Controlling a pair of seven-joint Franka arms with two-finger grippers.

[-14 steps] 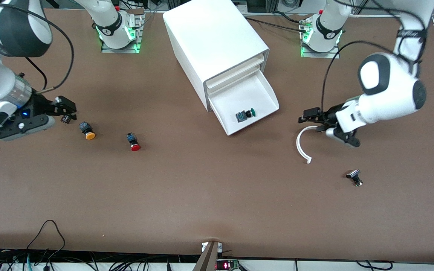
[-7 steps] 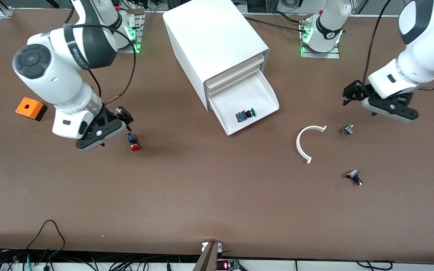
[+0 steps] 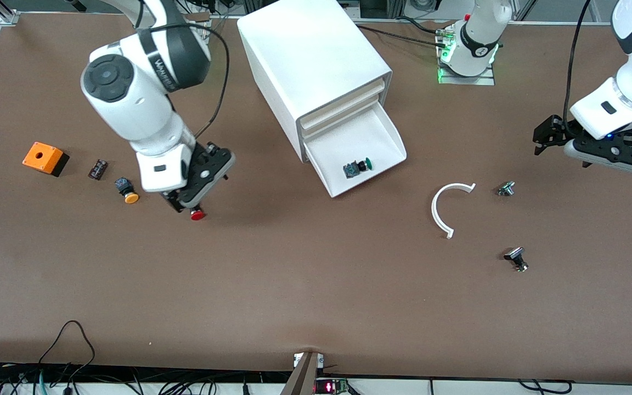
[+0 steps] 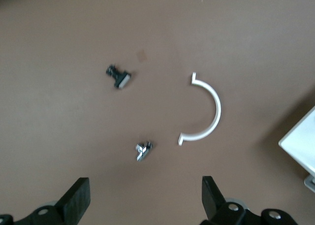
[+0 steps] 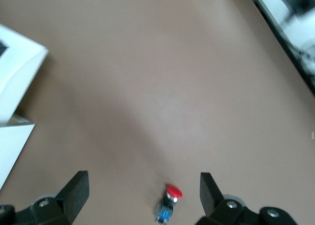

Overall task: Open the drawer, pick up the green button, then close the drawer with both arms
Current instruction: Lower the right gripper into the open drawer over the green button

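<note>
The white cabinet [image 3: 316, 60] stands at the middle of the table near the robots' bases. Its lowest drawer [image 3: 398, 149] is pulled out toward the front camera. The green-capped button [image 3: 357, 167] lies on its side in the drawer. My right gripper [image 3: 184, 204] hangs open over the red-capped button [image 3: 197, 215], which shows between its fingers [image 5: 74, 195] in the right wrist view, untouched. My left gripper [image 3: 547, 136] is open and empty above the table at the left arm's end, its fingers [image 4: 78, 200] wide apart.
An orange-capped button [image 3: 128, 192], a small dark part [image 3: 97, 169] and an orange box [image 3: 44, 158] lie at the right arm's end. A white curved strip [image 3: 443, 211] and two small metal parts [image 3: 506, 188] [image 3: 516, 258] lie at the left arm's end.
The right arm swung from its end of the table toward the cabinet and now hangs over the red-capped button. The left arm drew away from the white strip. Both grippers stayed open.
</note>
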